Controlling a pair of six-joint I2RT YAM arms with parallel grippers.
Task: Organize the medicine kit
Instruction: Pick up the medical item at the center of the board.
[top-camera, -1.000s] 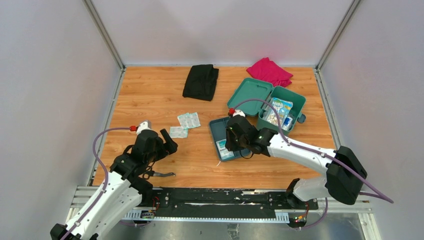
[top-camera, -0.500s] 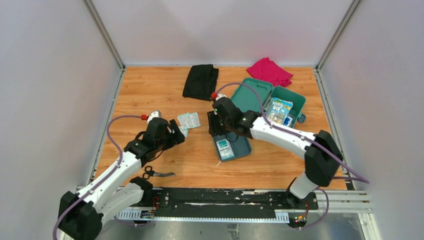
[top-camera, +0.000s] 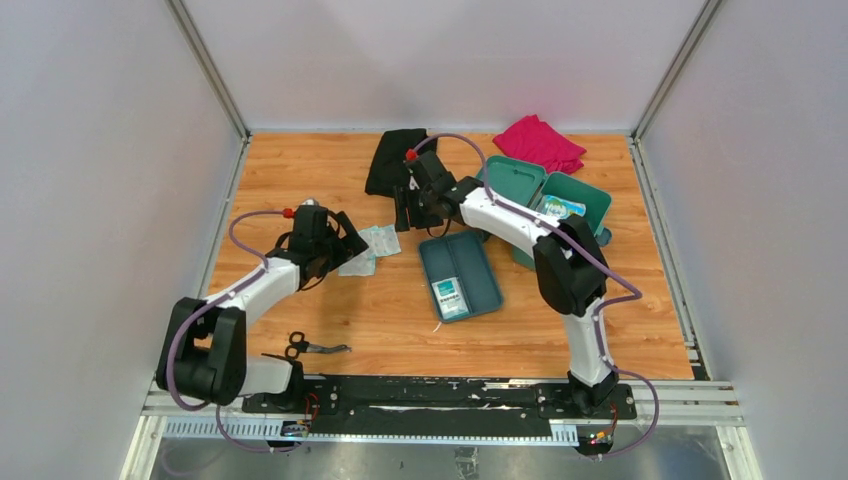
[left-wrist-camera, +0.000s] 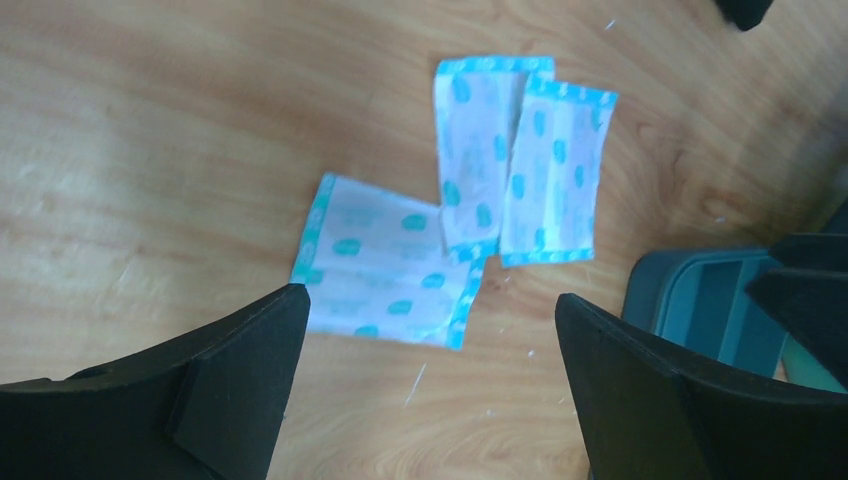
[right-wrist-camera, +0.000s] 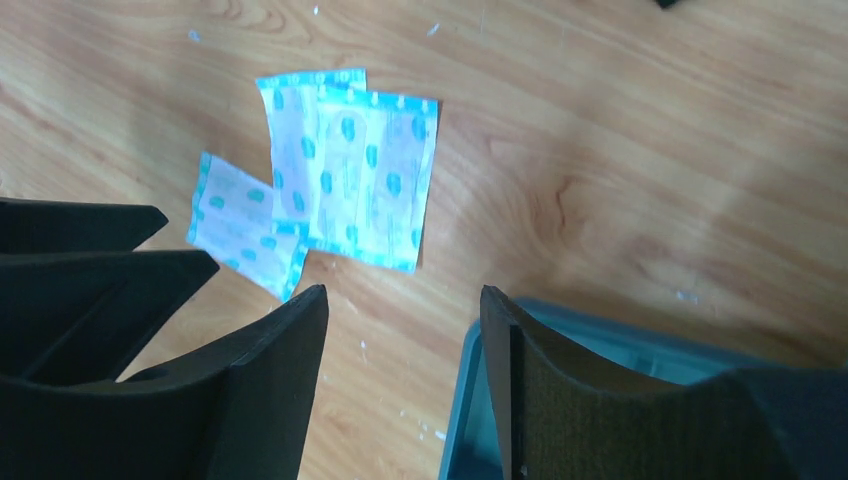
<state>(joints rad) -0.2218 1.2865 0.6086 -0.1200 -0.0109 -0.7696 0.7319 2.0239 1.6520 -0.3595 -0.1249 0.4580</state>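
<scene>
The teal medicine kit (top-camera: 592, 196) stands open at the back right, with its lid (top-camera: 505, 183) laid flat and packets inside. Its two-compartment tray (top-camera: 470, 262) lies on the table and holds one small packet (top-camera: 450, 297). Three white-and-blue bandage packets (top-camera: 372, 243) lie left of the tray. My left gripper (top-camera: 347, 240) is open and empty just above them; in the left wrist view (left-wrist-camera: 430, 320) the nearest packet (left-wrist-camera: 385, 265) lies just beyond its fingertips. My right gripper (top-camera: 405, 212) is open and empty above the tray's far left corner (right-wrist-camera: 600, 335), near the packets (right-wrist-camera: 350, 165).
Scissors (top-camera: 312, 347) lie near the front left edge. A black folded cloth (top-camera: 385, 165) lies at the back centre and a pink one (top-camera: 540, 142) at the back right. Grey walls enclose the table. The two grippers are close together over the packets.
My right arm has swung from over the tray to its far left corner, towards the bandage packets. My left gripper has reached forward and right, up to the packets.
</scene>
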